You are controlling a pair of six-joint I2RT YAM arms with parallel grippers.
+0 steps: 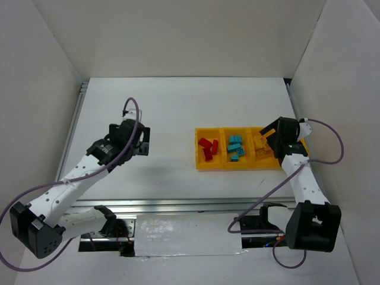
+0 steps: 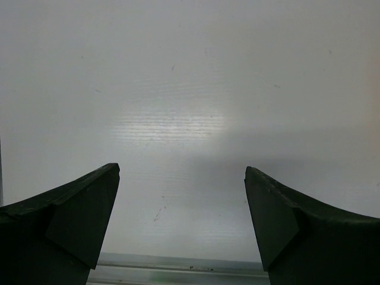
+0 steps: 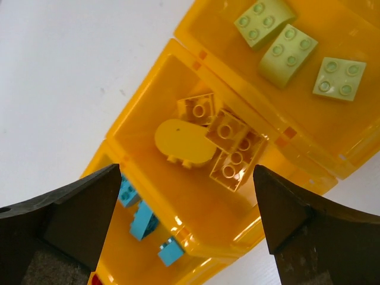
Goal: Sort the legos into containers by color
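The yellow-orange tray (image 1: 205, 167) lies right of centre, with red bricks (image 1: 207, 148) in its left compartment, teal-blue bricks (image 1: 236, 147) in the second and orange-yellow bricks (image 1: 261, 142) in the third. My right gripper (image 1: 272, 135) hovers open and empty over the right end, hiding the fourth compartment. In the right wrist view it (image 3: 187, 178) sits above the orange-yellow bricks (image 3: 222, 139), with pale green bricks (image 3: 290, 47) in the last compartment and teal-blue bricks (image 3: 142, 219) below. My left gripper (image 1: 142, 145) is open and empty over bare table (image 2: 190, 119), left of the tray.
White walls enclose the table on three sides. A metal rail (image 1: 178, 205) runs along the near edge by the arm bases. Purple cables (image 1: 133, 110) loop from both arms.
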